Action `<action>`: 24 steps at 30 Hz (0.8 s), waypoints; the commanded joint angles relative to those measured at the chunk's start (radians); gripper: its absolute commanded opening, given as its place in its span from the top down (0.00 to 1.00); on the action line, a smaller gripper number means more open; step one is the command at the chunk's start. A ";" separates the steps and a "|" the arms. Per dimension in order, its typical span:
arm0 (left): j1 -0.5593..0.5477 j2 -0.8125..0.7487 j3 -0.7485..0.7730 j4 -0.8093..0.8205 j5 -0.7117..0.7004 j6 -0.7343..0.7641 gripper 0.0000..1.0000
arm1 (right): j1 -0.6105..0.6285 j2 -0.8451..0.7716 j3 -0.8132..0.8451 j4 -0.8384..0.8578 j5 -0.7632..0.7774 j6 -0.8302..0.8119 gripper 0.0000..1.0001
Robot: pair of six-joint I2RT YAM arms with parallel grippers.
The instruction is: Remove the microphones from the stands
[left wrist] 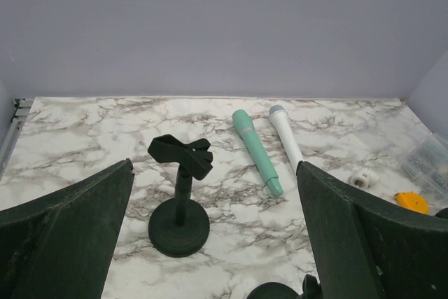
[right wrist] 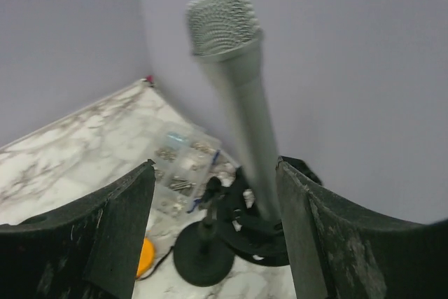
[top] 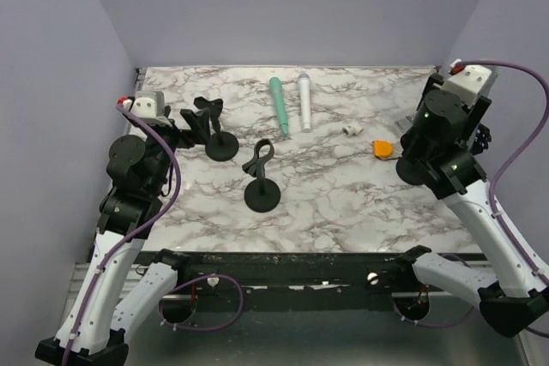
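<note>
- At the right side of the table (top: 343, 203), the grey microphone (right wrist: 234, 103) stands upright in the clip of its stand (right wrist: 204, 257), head up and close to the wall.
- The right pincer (right wrist: 215, 166) is partly open and is not yet around the microphone barrel. No finger contact is visible, so it has hold of nothing. The barrel sits nearer the finger (right wrist: 336, 243) on the right of the wrist view than the other one.
- Risk: off-centre closing. One finger would likely meet the barrel first and push it sideways, tilting the stand on its round base.
- Risk: the stand rises with the microphone. If the clip grips firmly, an upward pull may lift the base off the table and then drop it.
- The left pincer (left wrist: 214, 164) is fully open, empty and well apart from this stand, facing an empty stand (left wrist: 179, 222). It is not placed to hold the base down.
- Risk: slip. The barrel looks smooth and tapered, so a light grip may slide toward the head.
- Risk: collision. A clear parts box (right wrist: 178, 166) and an orange item (right wrist: 145, 257) lie near the base. A toppling stand or a wide swing could strike them or the wall.
</note>
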 commanded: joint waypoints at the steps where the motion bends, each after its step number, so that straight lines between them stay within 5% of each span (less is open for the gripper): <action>1: -0.018 -0.004 -0.008 0.024 0.029 -0.009 0.02 | -0.156 0.005 -0.052 0.060 0.046 -0.059 0.30; 13: -0.046 -0.005 -0.011 0.020 -0.004 0.009 0.02 | -0.394 0.170 -0.028 0.175 -0.100 -0.055 0.30; 17: -0.054 -0.013 -0.022 0.027 -0.014 0.023 0.01 | -0.447 0.223 -0.010 0.175 -0.174 -0.039 0.48; 24: -0.054 -0.002 -0.022 0.030 -0.014 0.028 0.02 | -0.454 0.269 -0.047 0.305 -0.147 -0.110 0.46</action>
